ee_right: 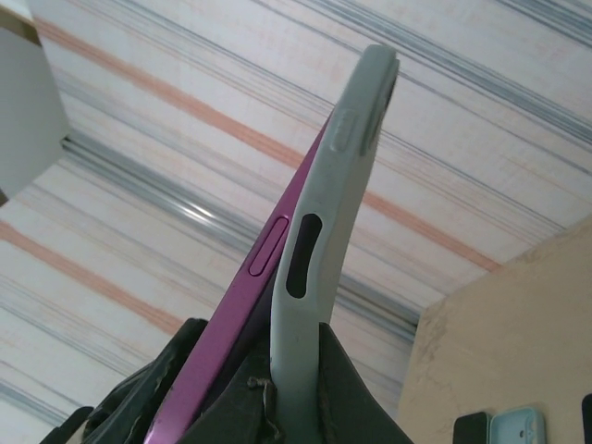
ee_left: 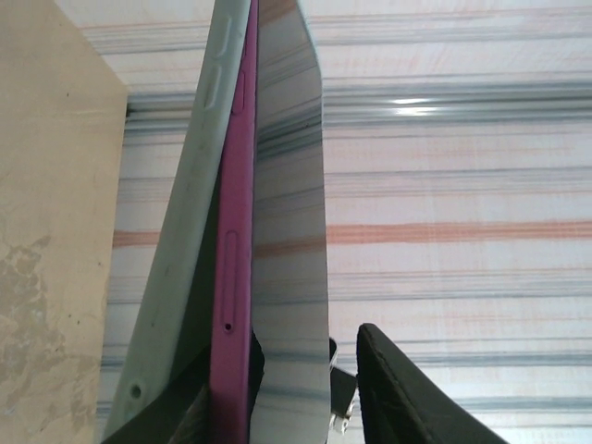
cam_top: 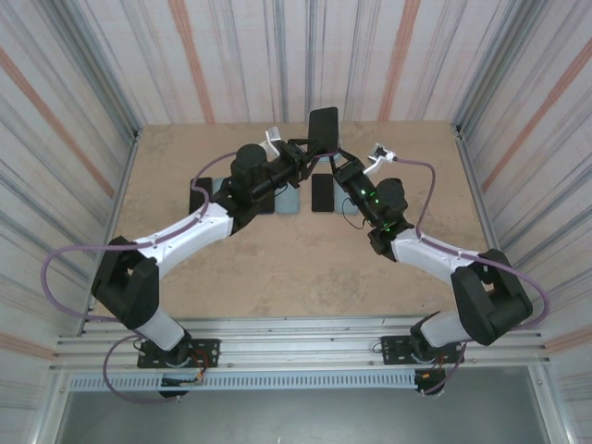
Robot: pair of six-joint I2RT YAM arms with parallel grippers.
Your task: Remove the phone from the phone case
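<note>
Both arms hold the phone point(cam_top: 324, 129) upright above the middle of the table. In the left wrist view its magenta edge point(ee_left: 231, 277) and glossy screen stand on end, and the pale grey phone case point(ee_left: 176, 268) is peeled away on the left. My left gripper point(ee_left: 287, 407) straddles only the phone; its right finger point(ee_left: 398, 398) stands apart from the screen, so it reads open. My right gripper point(ee_right: 301, 370) is shut on the wall of the phone case point(ee_right: 324, 240), and the phone point(ee_right: 250, 277) leans out of it to the left.
A black phone point(cam_top: 323, 192) and a pale blue case point(cam_top: 289, 199) lie flat on the tan table point(cam_top: 305, 268) under the arms. The same pair shows in the right wrist view, the black one point(ee_right: 472, 427) beside the blue case point(ee_right: 523, 430). Striped walls point(cam_top: 92, 92) enclose the table.
</note>
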